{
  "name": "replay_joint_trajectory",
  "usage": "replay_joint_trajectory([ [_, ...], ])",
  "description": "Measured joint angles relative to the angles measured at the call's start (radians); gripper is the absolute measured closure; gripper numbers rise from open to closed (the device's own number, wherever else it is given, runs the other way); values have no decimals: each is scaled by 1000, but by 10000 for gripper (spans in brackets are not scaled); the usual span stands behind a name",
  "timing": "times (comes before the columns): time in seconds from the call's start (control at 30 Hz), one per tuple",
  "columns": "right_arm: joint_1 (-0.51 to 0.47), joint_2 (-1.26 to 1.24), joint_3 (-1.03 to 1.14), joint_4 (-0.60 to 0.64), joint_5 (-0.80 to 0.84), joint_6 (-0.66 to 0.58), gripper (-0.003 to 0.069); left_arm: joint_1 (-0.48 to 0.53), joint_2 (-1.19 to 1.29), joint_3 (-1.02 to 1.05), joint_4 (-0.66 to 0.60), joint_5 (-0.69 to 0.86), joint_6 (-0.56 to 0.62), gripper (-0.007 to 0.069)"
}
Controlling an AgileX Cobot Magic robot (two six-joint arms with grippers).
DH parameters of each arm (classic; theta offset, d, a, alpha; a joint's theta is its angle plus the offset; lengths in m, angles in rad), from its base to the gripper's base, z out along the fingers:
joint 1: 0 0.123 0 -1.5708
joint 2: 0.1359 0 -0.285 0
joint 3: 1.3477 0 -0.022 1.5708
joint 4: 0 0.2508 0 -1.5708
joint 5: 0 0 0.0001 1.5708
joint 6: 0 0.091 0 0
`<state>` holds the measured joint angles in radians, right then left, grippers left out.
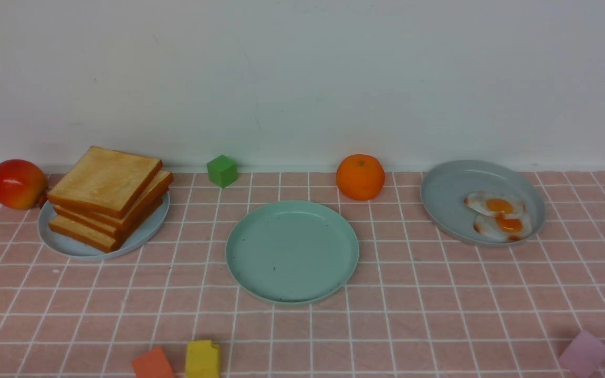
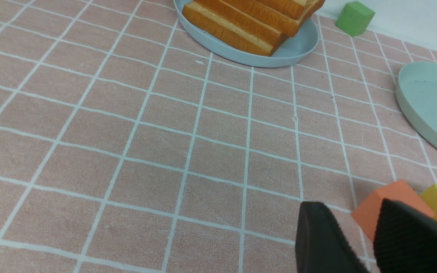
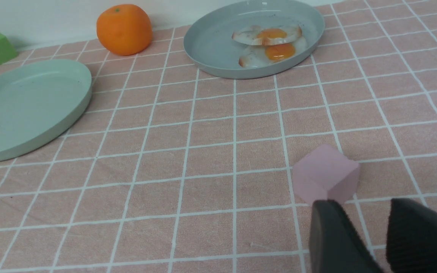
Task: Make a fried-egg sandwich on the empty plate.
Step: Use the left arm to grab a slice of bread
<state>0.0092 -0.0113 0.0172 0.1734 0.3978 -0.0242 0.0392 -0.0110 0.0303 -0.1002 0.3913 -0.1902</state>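
Note:
The empty plate (image 1: 292,252), round and mint green, lies bare at the middle of the pink checked cloth; it also shows as the empty plate (image 2: 427,102) and the empty plate (image 3: 25,106) in the wrist views. A stack of toast slices (image 1: 105,194) rests on a pale blue plate (image 1: 71,247) at the left. Two toy fried eggs (image 1: 497,212) lie in a grey-blue plate (image 1: 449,194) at the right. No fried-egg sandwich is in view. My left gripper (image 2: 349,212) is open and holds nothing, low near the front left. My right gripper (image 3: 360,206) is open and holds nothing, near the front right.
A red fruit (image 1: 16,184), a green cube (image 1: 222,170) and an orange (image 1: 360,177) stand along the white back wall. An orange block (image 1: 151,364) and a yellow block (image 1: 202,358) sit at the front left, a pink block (image 1: 584,353) at the front right.

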Motion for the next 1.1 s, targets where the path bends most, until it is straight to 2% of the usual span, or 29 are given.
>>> replay_joint_trajectory([
  [0.1, 0, 0, 0, 0, 0, 0, 418, 0, 0, 1, -9, -36, -13, 386],
  [0.17, 0, 0, 0, 0, 0, 0, 418, 0, 0, 1, -77, -99, -66, 386],
  [0.37, 0, 0, 0, 0, 0, 0, 418, 0, 0, 1, -396, -304, -255, 386],
  [0.5, 0, 0, 0, 0, 0, 0, 418, 0, 0, -10, -457, -357, -281, 410],
  [0.6, 0, 0, 0, 0, 0, 0, 418, 0, 4, -88, -439, -281, -246, 463],
  [0.7, 0, 0, 0, 0, 0, 0, 418, 0, 93, -250, -360, -153, -126, 561],
  [0.73, 0, 0, 0, 0, 0, 0, 418, 0, 113, -272, -355, -144, -118, 566],
  [0.83, 0, 0, 0, 0, 0, 0, 418, -32, 314, -450, -295, 19, 19, 638],
  [0.93, 0, 0, 0, 0, 0, 0, 418, -103, 468, -585, -260, 155, 93, 638],
  [1.03, 0, 0, 0, 0, 0, 0, 418, -175, 602, -683, -223, 267, 118, 638],
  [1.1, 0, 0, 0, 0, 0, 0, 418, -209, 671, -724, -207, 288, 121, 638],
])
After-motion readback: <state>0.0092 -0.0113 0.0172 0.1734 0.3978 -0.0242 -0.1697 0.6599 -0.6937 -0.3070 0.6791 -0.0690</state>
